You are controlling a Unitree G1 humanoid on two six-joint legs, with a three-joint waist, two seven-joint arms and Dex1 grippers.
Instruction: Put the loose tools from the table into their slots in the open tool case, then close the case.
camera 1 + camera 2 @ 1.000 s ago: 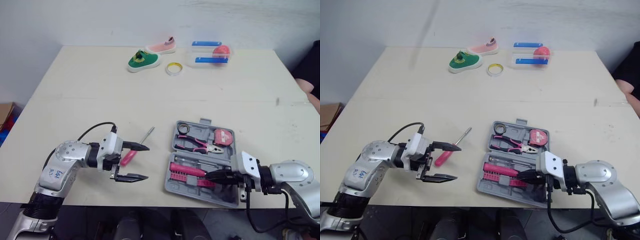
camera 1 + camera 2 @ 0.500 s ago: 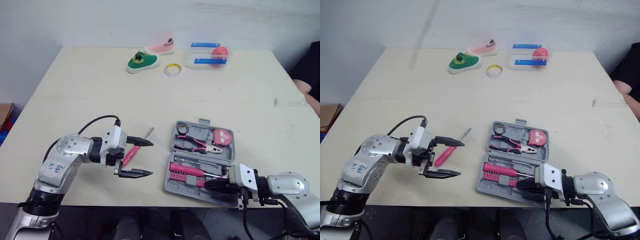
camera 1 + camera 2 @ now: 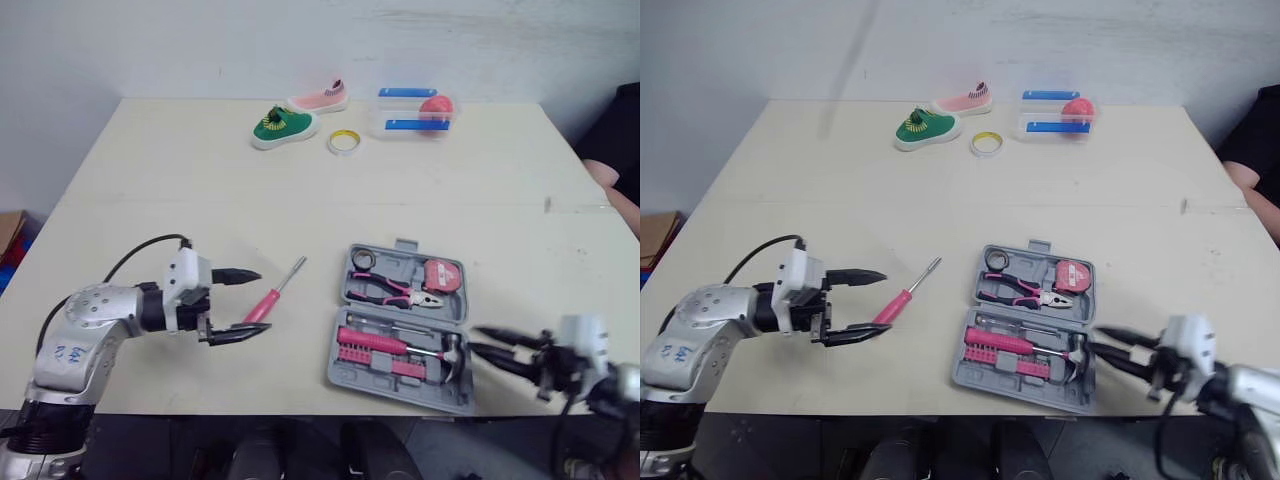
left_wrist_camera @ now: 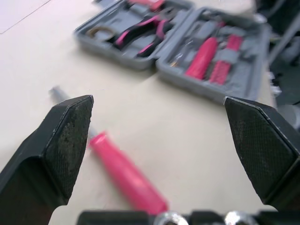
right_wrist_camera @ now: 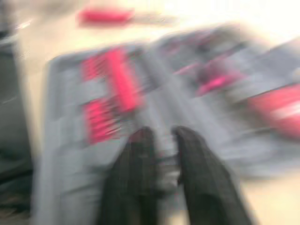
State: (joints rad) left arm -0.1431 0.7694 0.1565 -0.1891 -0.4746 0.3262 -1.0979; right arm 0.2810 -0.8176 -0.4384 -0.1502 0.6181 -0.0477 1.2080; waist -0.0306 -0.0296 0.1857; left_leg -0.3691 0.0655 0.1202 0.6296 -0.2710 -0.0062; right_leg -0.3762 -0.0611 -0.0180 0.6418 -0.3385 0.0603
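Left gripper is spread wide, low over the table. The pink screwdriver handle sits between its fingers, not clamped, and the screwdriver lies loose just left of the open tool case. Right gripper is at the case's near-right corner, fingers slightly parted and empty.
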